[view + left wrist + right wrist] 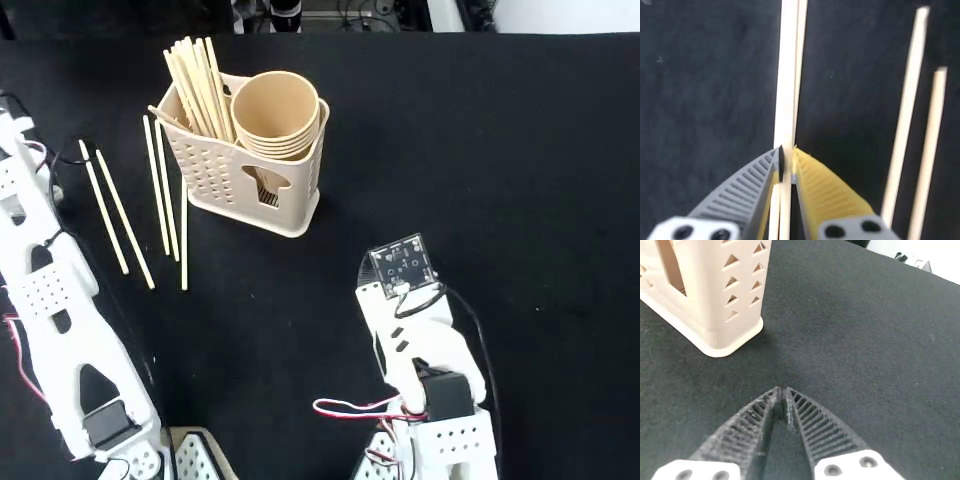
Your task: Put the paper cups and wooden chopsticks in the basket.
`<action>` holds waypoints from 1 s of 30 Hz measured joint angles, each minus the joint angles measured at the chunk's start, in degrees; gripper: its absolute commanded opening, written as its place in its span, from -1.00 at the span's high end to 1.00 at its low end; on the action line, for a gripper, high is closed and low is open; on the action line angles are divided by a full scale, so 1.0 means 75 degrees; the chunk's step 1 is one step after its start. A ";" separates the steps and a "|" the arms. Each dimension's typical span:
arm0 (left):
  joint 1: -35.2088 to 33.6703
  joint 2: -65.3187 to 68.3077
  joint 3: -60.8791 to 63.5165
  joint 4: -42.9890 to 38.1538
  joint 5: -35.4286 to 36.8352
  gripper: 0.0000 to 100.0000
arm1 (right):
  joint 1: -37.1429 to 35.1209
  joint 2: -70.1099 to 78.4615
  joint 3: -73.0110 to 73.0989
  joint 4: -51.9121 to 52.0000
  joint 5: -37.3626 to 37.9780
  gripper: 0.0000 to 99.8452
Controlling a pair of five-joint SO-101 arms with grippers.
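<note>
A beige perforated basket stands at the back of the black table, its corner also in the right wrist view. It holds a stack of paper cups and a bundle of wooden chopsticks. Loose chopsticks lie left of it, two nearer the left arm and three closer to the basket. My left gripper is shut on a pair of chopsticks, with two more chopsticks lying beside it. My right gripper is shut and empty, low over the cloth in front of the basket.
The right arm stands at the front centre. The left arm runs along the table's left edge. Black cloth stretches to the right of the basket.
</note>
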 measured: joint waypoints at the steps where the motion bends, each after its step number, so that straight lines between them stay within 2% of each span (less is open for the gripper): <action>1: 0.0012 -0.0035 -0.0012 0.0152 0.0012 0.94 | 0.0000 0.0000 0.0000 0.0000 0.0000 0.97; 10: -0.0094 -0.0996 0.0000 0.0281 0.0023 0.94 | 0.0000 0.0000 0.0000 0.0000 0.0000 0.97; 17: -0.0422 -0.2274 0.0492 0.0328 0.0481 0.94 | 0.0000 0.0000 0.0000 0.0000 0.0000 0.97; 23: -0.0457 -0.4044 0.2333 0.0328 0.0656 0.94 | 0.0000 0.0000 0.0000 0.0000 0.0000 0.97; 30: -0.0094 -0.7338 0.6646 0.0059 0.0656 0.94 | 0.0000 0.0000 0.0000 0.0000 0.0000 0.97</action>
